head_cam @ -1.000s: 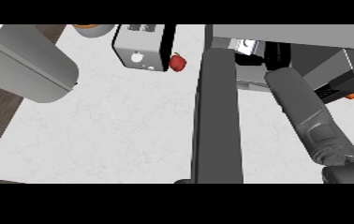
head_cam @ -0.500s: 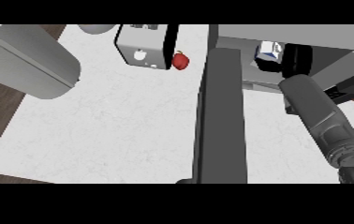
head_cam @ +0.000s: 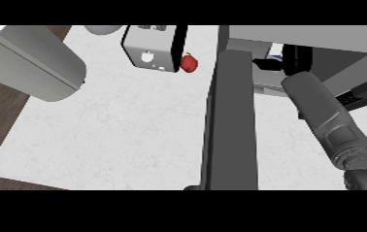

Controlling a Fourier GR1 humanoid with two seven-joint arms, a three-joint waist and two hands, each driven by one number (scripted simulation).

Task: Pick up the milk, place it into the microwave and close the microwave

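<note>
Milk [head_cam: 275, 51] inside microwave [head_cam: 315, 38], right hand [head_cam: 295, 61] around it, forearm extended

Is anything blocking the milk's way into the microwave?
Nothing visible does. The microwave door stands open, and the right hand holds the milk inside the microwave.

My right robot hand [head_cam: 295, 56] reaches inside the microwave [head_cam: 301, 34], and I cannot tell how its fingers sit. The milk [head_cam: 276, 50] shows only as a sliver behind it. My left robot hand is out of sight; only that forearm [head_cam: 36, 63] shows, cut off at the left edge.
</note>
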